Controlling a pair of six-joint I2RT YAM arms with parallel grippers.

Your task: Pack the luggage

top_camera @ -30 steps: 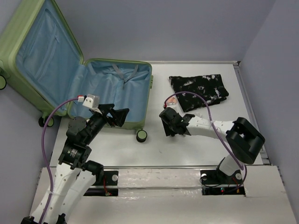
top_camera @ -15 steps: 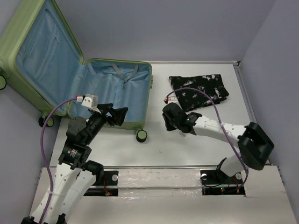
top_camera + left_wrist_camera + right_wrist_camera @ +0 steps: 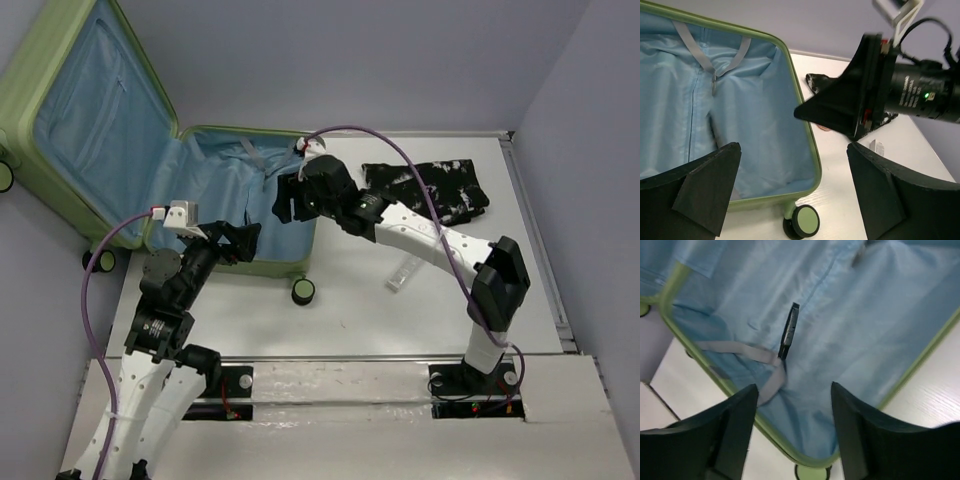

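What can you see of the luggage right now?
The luggage is a light-green hard-shell case, lying open. Its base half lies flat on the table; its lid leans up and back at the left. Both halves are lined in light blue fabric; grey straps cross the base, a slim dark item also shows inside. Black wheels with green hubs show at its corners. The open right gripper hovers over the base, the open left gripper by its near rim; neither grips it.

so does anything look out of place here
A small clear item lies loose on the table, right of the luggage, while the right hand hangs open and empty over the luggage's base. The black-and-white cloth also lies unpacked at the table's far side.
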